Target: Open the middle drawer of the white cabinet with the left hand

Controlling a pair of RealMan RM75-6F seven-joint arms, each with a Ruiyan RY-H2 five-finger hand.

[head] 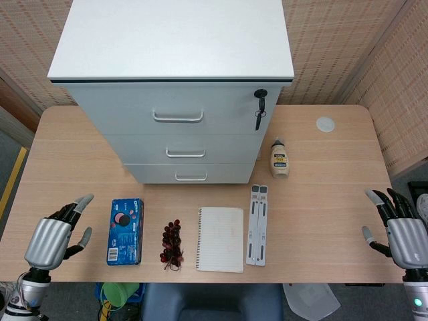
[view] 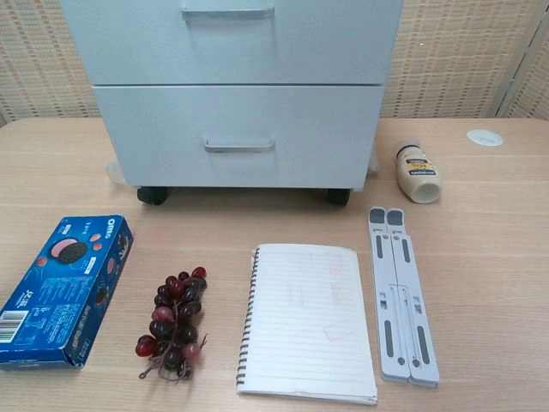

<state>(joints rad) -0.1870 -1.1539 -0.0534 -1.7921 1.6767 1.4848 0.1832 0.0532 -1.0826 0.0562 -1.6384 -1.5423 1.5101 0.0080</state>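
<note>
The white cabinet (head: 172, 87) stands at the far side of the table (head: 321, 194), and its middle drawer (head: 184, 148) sits flush with the drawers above and below it, its handle (head: 185, 154) untouched. Down at the near left corner the left hand (head: 53, 237) hovers with nothing in it, fingers (head: 79, 203) spread apart and angled toward the far right. The drawer lies well apart from those fingers, off to the far right of them, with the blue cookie box (head: 125, 230) on the table between. Over at the near right edge the right hand (head: 401, 231) is also empty, fingers fanned out and pointing away toward the far side, though the frame edge cuts part of it off, so the full pose is hard to read. Neither hand shows in the chest view. On the table in front of the cabinet, running left to right: the bunch of grapes (view: 173, 322), the spiral notebook (view: 309, 322), the folded grey stand (view: 401, 292). A small bottle (view: 416, 172) lies on its side just right of the cabinet's base.
</note>
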